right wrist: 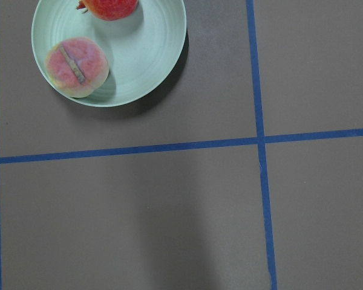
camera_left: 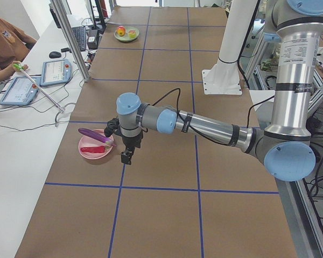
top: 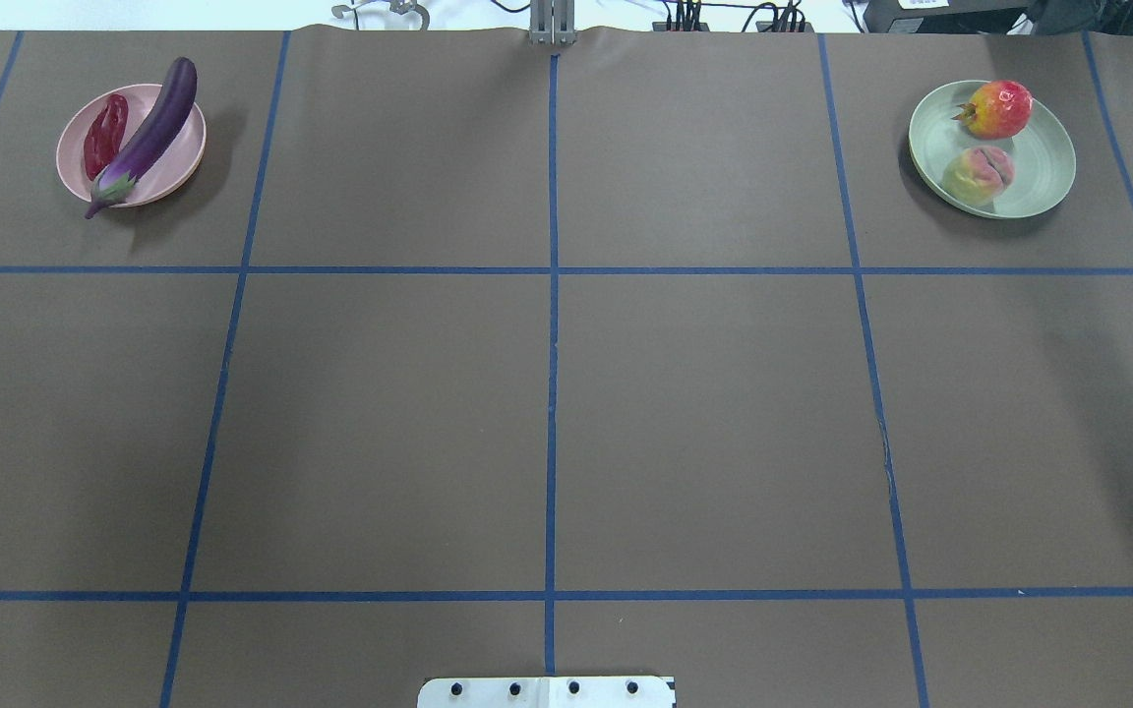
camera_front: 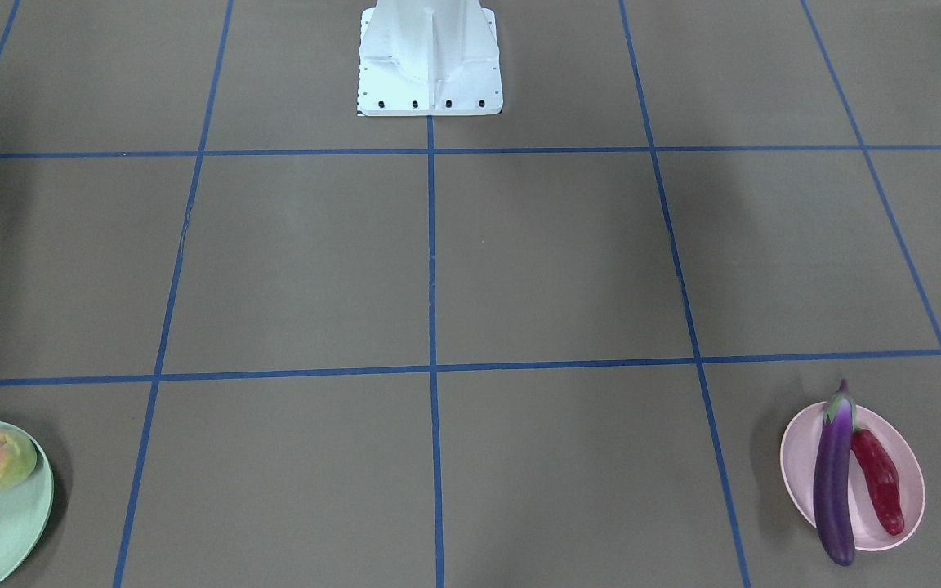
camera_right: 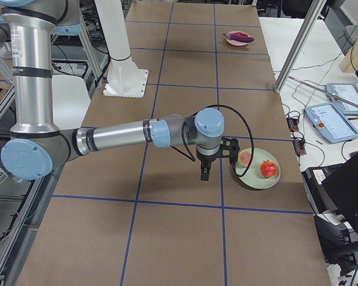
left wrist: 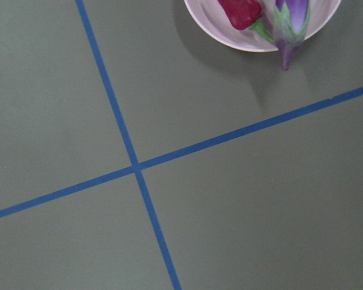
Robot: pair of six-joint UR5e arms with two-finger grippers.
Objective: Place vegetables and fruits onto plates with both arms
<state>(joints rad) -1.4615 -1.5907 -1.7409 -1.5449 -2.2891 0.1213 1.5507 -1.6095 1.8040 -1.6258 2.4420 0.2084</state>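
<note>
Long glossy purple eggplant lay diagonally across pale pink round plate, cap pointing near-left. Left gripper and right gripper were open and empty.

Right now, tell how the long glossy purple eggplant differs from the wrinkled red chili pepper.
The purple eggplant is smooth, the red chili pepper wrinkled. The eggplant is far longer, overhanging the pale pink plate at both ends; the chili pepper stays inside its rim. Both lie side by side on that plate.

Left arm, right arm: silver-grey tubes, light blue joint caps, black bands, black cable looped at wrist. Left arm's upright tube carried printed label. White base had four dark screws.
</note>
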